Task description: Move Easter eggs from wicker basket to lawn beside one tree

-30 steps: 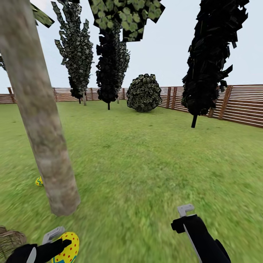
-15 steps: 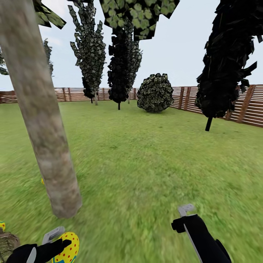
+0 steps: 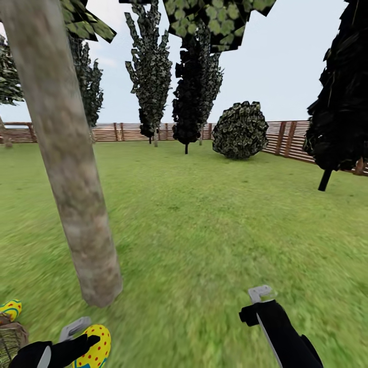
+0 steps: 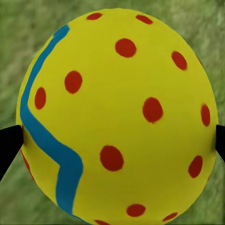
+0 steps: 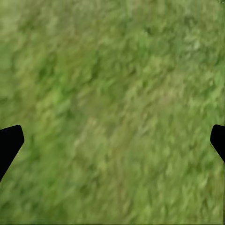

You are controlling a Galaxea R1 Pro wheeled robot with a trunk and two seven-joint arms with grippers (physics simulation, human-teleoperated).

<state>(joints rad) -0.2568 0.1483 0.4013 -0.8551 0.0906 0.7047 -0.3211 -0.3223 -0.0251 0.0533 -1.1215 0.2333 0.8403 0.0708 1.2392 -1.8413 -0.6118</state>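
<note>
Yellow egg (image 4: 117, 117) sits pinched in our left claw (image 3: 76, 341); our right claw (image 5: 112, 140) hangs spread above grass (image 3: 214, 230).

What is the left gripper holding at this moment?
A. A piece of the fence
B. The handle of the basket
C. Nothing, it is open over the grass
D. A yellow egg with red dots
D: in the left wrist view the egg sits between the two fingertips of the left gripper, and the head view shows it in that gripper too.

Yellow red-dotted, blue-banded egg (image 4: 117, 117)
</note>
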